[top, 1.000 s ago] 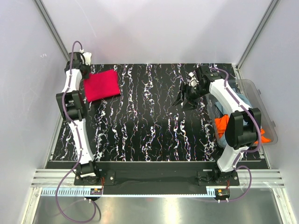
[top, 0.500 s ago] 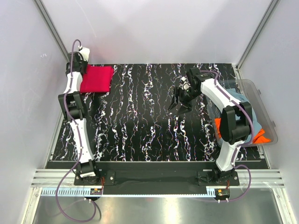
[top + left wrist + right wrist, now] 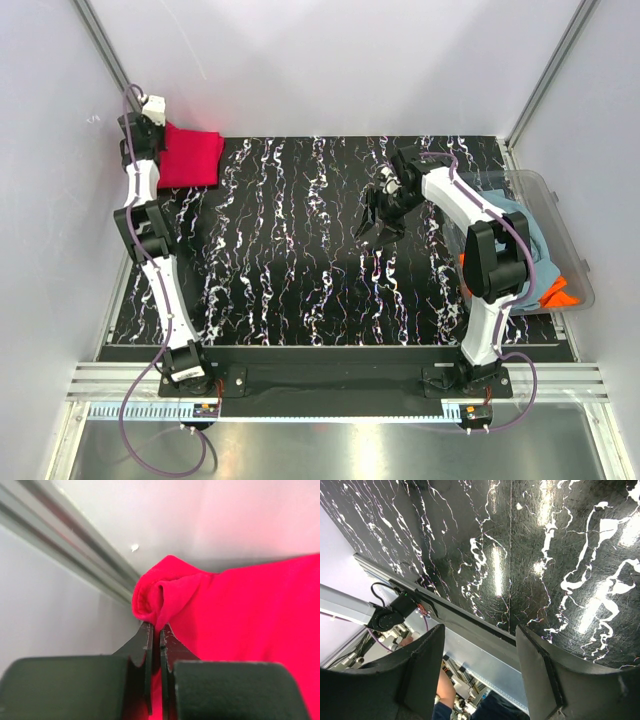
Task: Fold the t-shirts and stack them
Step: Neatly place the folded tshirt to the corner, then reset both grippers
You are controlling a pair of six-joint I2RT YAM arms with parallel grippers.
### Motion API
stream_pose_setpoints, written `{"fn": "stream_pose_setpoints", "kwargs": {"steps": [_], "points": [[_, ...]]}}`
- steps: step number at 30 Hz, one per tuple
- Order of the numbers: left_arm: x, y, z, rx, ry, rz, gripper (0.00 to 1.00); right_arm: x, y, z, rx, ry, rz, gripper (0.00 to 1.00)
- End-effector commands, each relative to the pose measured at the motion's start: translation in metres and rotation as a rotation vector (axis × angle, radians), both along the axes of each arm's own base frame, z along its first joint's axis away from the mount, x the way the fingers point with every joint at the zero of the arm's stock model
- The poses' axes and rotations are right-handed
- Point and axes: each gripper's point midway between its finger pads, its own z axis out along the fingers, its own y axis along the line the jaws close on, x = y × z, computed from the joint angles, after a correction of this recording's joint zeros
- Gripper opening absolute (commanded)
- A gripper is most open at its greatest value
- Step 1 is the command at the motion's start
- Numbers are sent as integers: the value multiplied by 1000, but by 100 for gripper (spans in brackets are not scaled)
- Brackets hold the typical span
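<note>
— What have the left jaws got?

— They are pinched nearly closed on a bunched edge of the red t-shirt [image 3: 240,620]; the cloth bulges just above the tips; the shirt sits as a compact rectangle at the far left corner of the worktop [image 3: 300,280], close to the wall.

— And the right jaws?

— Spread wide with nothing between them, hanging over bare worktop right of centre, well apart from any cloth.

— So how far along is it?

— Early, I'd judge; the red one looks folded (I cannot tell how neatly) and is the only shirt out; the grey-blue t-shirt [image 3: 520,222] and the orange t-shirt [image 3: 557,293] lie crumpled in the clear tub [image 3: 572,232] at the right edge.

— What's left, then?

— Those two need taking out, folding, and stacking on the red one; no stack exists yet.
</note>
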Motion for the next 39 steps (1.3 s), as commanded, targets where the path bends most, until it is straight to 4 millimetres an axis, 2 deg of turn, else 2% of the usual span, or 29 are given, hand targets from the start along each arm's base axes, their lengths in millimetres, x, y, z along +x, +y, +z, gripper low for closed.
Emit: {"fn": "stream_pose_setpoints", "kwargs": {"steps": [1, 2, 5, 7, 11, 13, 14, 15, 16, 17, 18, 20, 21, 22, 23, 24, 25, 26, 27, 28, 29, 30, 31, 33, 34, 36, 37, 38, 39], "points": [[18, -9, 61, 12, -197, -58, 1, 0, 6, 5, 10, -8, 12, 65], [18, -8, 64, 9, -206, -54, 6, -1, 6, 5, 9, -6, 12, 65], [20, -8, 69, -18, -241, -36, 65, -3, 8, 3, 18, 1, 18, 66], [20, -8, 77, -19, -245, -14, 86, -3, 9, 2, 20, 4, 21, 66], [11, -16, 96, -20, -205, 36, 99, -6, 9, 7, 17, -16, 21, 65], [4, -41, 95, -60, -142, 43, 99, -7, 6, 13, 12, -40, 11, 65], [-10, -53, 144, -82, -190, 55, 99, -8, 3, 11, -3, -58, -3, 66], [-27, -71, 90, -167, -78, 49, 99, -8, 1, 26, 3, -114, -14, 66], [-40, -104, 90, -312, -100, 24, 99, -8, -2, 28, 0, -150, -25, 66], [-70, -134, 195, -349, -345, -84, 99, -6, -7, 33, -13, -190, -45, 67], [-99, -173, 124, -462, -218, -101, 99, -8, -11, 53, 4, -259, -62, 68], [-142, -226, 136, -628, -205, -165, 99, -17, -20, 72, 43, -329, -129, 69], [-183, -275, 138, -666, -163, -235, 99, -20, -23, 78, 65, -350, -155, 69], [-206, -300, 136, -722, -130, -267, 99, -25, -27, 83, 86, -368, -189, 70], [-229, -326, 135, -767, -97, -320, 99, -32, -29, 74, 114, -355, -234, 70], [-270, -364, 138, -809, -65, -419, 99, -43, -33, 93, 155, -418, -259, 70], [-291, -382, 136, -878, -15, -453, 99, -51, -36, 83, 169, -423, -280, 71], [-315, -396, 133, -920, 36, -486, 99, -61, -41, 98, 200, -471, -312, 72], [-347, -416, 109, -963, 119, -526, 99, -67, -44, 98, 206, -485, -330, 75], [-375, -421, 132, -1048, 93, -565, 99, -76, -48, 83, 199, -471, -350, 77], [-392, -424, 133, -1090, 92, -576, 99, -84, -52, 94, 229, -510, -389, 79], [-416, -428, 107, -1126, 149, -576, 99, -90, -54, 92, 241, -512, -408, 80], [-441, -425, 133, -1193, 89, -627, 99, -96, -57, 77, 240, -492, -442, 94], [-471, -419, 114, -1239, 132, -627, 99, -106, -63, 85, 298, -513, -532, 100], [-492, -414, 127, -1272, 90, -671, 99, -109, -63, 75, 315, -503, -556, 100], [-511, -405, 117, -1312, 72, -659, 99, -119, -66, 84, 388, -521, -610, 100], [-520, -403, 118, -1369, 72, -660, 99, -123, -66, 70, 394, -493, -632, 100], [-537, -397, 131, -1405, 5, -709, 99, -130, -67, 73, 438, -489, -664, 100], [-541, -396, 118, -1442, 25, -700, 99, -133, -68, 68, 452, -475, -681, 100]]}}
